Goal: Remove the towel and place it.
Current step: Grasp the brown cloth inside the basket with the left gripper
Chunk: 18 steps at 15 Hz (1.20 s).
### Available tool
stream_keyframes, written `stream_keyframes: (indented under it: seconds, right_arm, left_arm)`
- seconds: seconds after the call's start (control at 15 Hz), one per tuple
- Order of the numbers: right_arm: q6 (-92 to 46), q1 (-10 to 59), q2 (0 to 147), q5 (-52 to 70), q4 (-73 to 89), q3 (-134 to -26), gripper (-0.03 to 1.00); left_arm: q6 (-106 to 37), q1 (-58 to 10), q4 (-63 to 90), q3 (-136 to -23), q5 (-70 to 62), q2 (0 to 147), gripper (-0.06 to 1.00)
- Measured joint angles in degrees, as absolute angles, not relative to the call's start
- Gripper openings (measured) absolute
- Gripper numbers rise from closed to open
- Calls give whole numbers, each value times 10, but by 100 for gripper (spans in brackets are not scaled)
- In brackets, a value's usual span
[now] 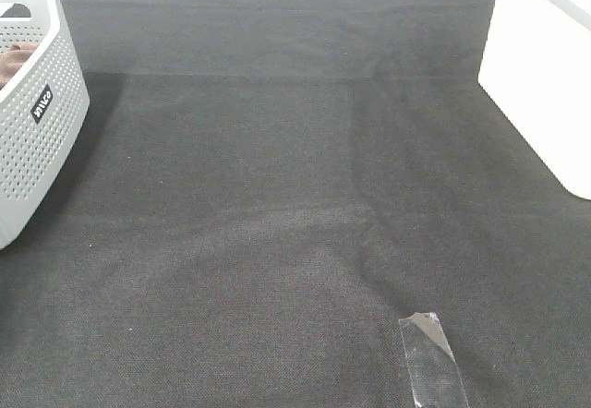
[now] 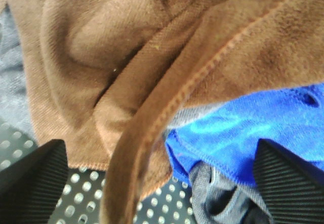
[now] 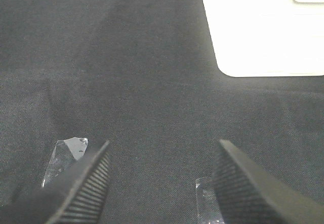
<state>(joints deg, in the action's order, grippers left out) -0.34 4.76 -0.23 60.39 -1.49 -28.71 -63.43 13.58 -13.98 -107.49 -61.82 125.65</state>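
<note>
The brown towel (image 2: 126, 46) lies crumpled in folds inside the white perforated basket (image 1: 55, 20), and only a corner of the towel (image 1: 14, 62) peeks over the rim in the exterior high view. My left gripper (image 2: 159, 145) is down in the basket, jaws wide open, its black fingers (image 2: 35, 178) standing either side of a stitched towel fold without pinching it. Over the black table cloth my right gripper (image 3: 163, 145) is open with nothing between its fingers. Neither gripper shows in the exterior high view.
A blue cloth (image 2: 253, 127) and a grey cloth (image 2: 217, 193) lie beside and partly under the towel. Clear tape (image 1: 432, 357) is stuck to the black cloth near the front. A white block (image 1: 545, 85) stands at the right edge.
</note>
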Motion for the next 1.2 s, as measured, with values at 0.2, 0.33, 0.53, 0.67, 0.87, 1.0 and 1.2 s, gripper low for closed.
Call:
stream_keyframes:
  seconds: [0.2,0.33,0.53,0.67,0.87,1.0,1.2]
  right_arm:
    - [-3,48,-2,604,-15,-287,57]
    - [-3,48,-2,604,-15,-287,57]
    - [-3,48,-2,604,-15,-287,57]
    - [-3,48,-2,604,-15,-287,57]
    - [-3,48,-2,604,-15,-287,57]
    - [-3,48,-2,604,-15,-287,57]
    - [-3,48,-2,604,-15,-287,57]
  left_arm:
    - [-635,136,-125,-1075,-635,1265,86]
    - [-635,136,-125,-1075,-632,1266,66]
    - [-625,136,-125,-1086,-620,1265,11]
    - [-613,136,-125,-1091,-617,1265,0]
    - [-602,136,-124,-1091,-617,1265,0]
    - [-579,135,-115,-1093,-618,1264,0]
    - [-488,116,-108,-1138,-643,1262,0]
